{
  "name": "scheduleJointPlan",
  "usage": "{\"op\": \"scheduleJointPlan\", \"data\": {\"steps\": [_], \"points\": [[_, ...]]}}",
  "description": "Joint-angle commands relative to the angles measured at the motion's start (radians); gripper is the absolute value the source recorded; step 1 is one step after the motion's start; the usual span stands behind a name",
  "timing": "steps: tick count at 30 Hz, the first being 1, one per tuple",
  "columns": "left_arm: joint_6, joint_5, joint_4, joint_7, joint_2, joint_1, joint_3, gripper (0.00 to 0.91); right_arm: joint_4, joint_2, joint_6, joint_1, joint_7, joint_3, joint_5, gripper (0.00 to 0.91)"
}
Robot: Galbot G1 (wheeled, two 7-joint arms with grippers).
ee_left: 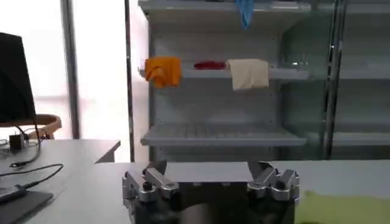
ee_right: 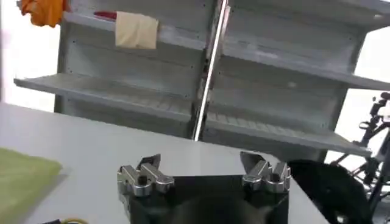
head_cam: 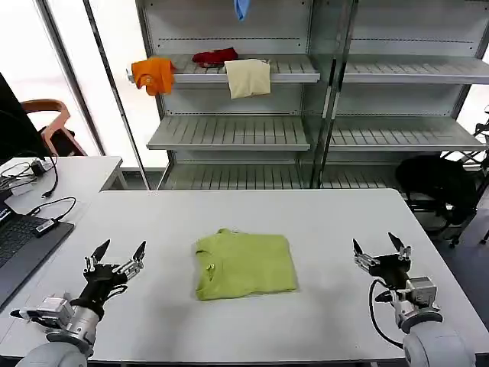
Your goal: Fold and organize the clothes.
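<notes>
the lime-green t-shirt (head_cam: 244, 264) lies folded into a compact rectangle at the middle of the white bench (head_cam: 321, 222), collar edge toward the robot's left. the left hand (head_cam: 116, 258) hovers well to its left, fingers spread and holding nothing; the right hand (head_cam: 381, 254) hovers well to its right, likewise spread and empty. the fold looks done, so the risk i see is in any further handling: a pinch catching only the top layer would peel the stack open, and a hand dragging across the cloth could skew the edges or push the bundle toward the laptop (head_cam: 19, 248).
</notes>
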Motion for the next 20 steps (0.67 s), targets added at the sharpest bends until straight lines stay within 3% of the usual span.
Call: {"op": "scheduleJointPlan", "data": {"steps": [1, 11, 20], "points": [[-0.023, -0.031, 0.048, -0.001, 0.006, -0.015, -0.028, 0.907, -0.06, -0.062, 0.075, 0.007, -0.045, 0.051, 0.032, 0.907], [-0.093, -0.082, 0.1, 0.006, 0.008, -0.01, -0.023, 0.907, -0.068, -0.07, 0.151, 0.02, -0.093, 0.038, 0.086, 0.907], [-0.118, -0.145, 0.102, 0.014, 0.009, -0.011, -0.017, 0.907, -0.064, -0.06, 0.172, 0.011, -0.091, 0.031, 0.116, 0.907]]}}
